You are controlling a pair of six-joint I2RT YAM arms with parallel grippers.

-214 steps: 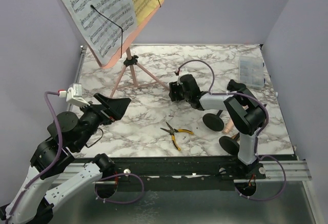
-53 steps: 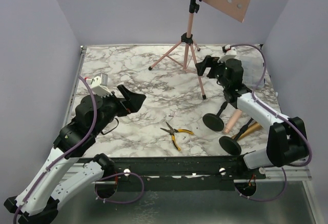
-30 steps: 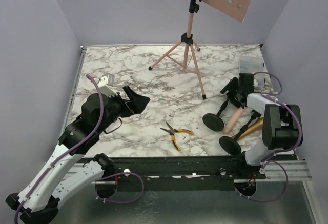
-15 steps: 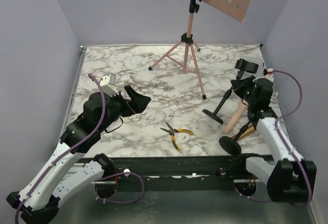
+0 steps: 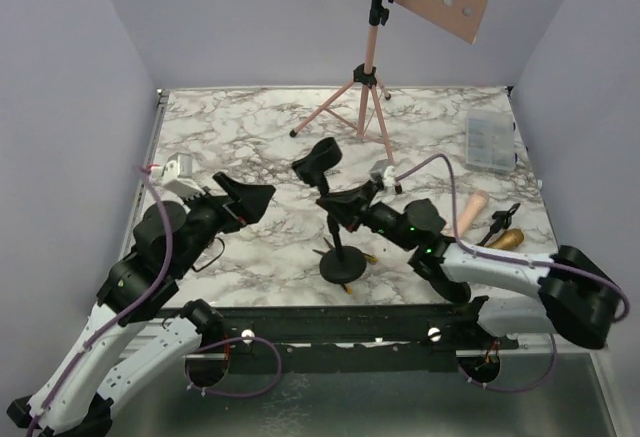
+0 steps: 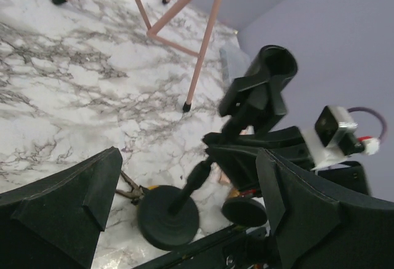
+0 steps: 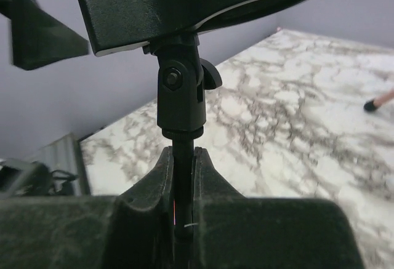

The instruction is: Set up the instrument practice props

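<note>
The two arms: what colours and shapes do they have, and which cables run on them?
Both the left arm and the right arm have white links between bulky black joints. The left gripper and the right gripper are black, with broad wedge-shaped fingers. A purple cable loops along each arm to a small white camera block at the wrist.

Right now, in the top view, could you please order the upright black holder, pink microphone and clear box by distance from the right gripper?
1. upright black holder, in the right gripper
2. pink microphone, to its right
3. clear box, far right corner
</note>
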